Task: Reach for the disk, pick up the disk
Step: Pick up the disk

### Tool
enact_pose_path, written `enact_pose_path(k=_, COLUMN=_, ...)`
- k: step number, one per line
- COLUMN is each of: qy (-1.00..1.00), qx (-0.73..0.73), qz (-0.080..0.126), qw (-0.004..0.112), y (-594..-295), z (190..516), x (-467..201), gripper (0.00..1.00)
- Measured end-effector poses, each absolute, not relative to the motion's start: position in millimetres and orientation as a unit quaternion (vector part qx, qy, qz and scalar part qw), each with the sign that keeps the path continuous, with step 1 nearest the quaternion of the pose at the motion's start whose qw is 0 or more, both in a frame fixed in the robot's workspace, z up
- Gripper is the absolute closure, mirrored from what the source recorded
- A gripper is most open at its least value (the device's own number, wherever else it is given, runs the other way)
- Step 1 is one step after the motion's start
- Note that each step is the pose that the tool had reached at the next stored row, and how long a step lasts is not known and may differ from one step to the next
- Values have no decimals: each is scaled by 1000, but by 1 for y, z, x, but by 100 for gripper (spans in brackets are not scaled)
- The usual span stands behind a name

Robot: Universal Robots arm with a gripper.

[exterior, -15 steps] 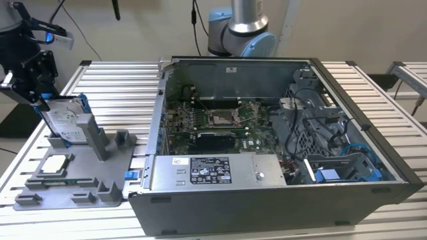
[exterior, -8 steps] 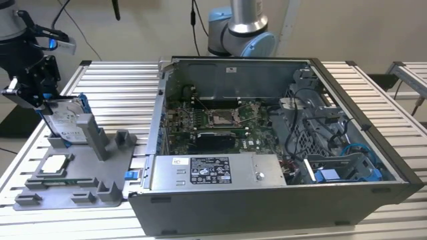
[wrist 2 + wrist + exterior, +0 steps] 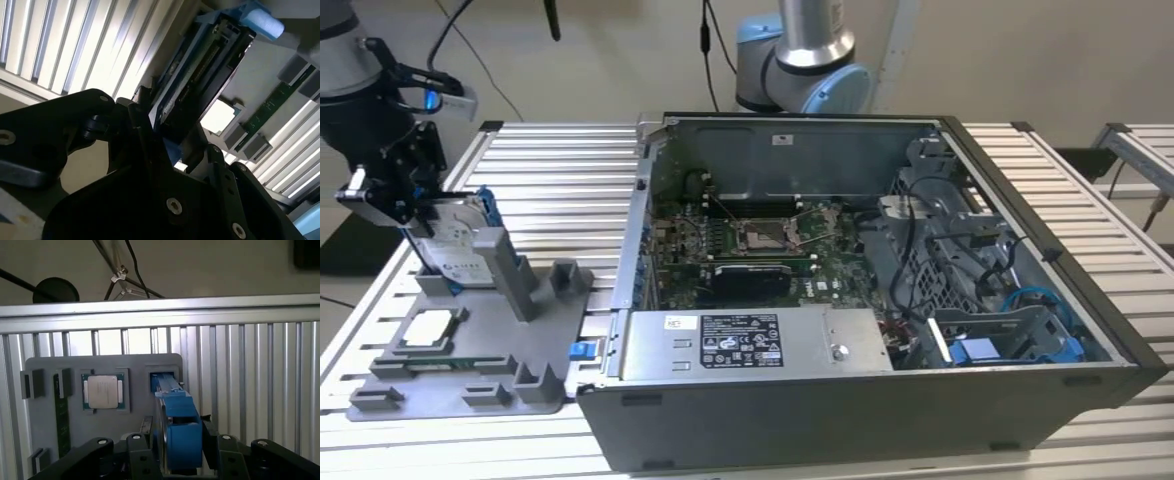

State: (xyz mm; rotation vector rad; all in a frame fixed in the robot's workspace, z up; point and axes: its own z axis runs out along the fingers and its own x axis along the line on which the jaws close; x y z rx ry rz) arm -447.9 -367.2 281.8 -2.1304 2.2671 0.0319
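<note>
**End effector open around the upright disk in its slot**

A grey fixture tray (image 3: 467,370) lies at the corner of the slatted counter (image 3: 560,170) that is nearest on the exterior view's left. Its pockets keep each part separate and easy to reach. A square processor chip (image 3: 430,328) lies flat in a pocket near the tray's front.

Further back on the tray, the disk (image 3: 456,245) stands on edge in a slot with its top rail exposed for a grasp from above. The end effector (image 3: 411,212) has that rail between its fingers. In the first wrist view the black fingers (image 3: 150,442) are open on both sides of the blue rail, so I judge them not to be gripping the disk. Its lower end looks seated in the slot, not lifted.

The open computer case (image 3: 854,420) fills the rest of the counter. The arm's base (image 3: 801,60) stands at the far edge.
</note>
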Motion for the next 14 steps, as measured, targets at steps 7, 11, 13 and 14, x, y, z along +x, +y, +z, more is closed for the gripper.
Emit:
enact_pose_path(k=7, qy=727, qx=-686, qz=11, qw=17, y=-365, z=274, x=-449, gripper=0)
enact_pose_path(k=11, qy=727, qx=-686, qz=11, qw=18, y=-364, z=269, x=-451, gripper=0)
enact_pose_path(k=13, qy=726, qx=-687, qz=11, qw=18, y=-364, z=267, x=-451, gripper=0)
enact_pose_path(k=14, qy=726, qx=-688, qz=11, qw=18, y=-364, z=266, x=-451, gripper=0)
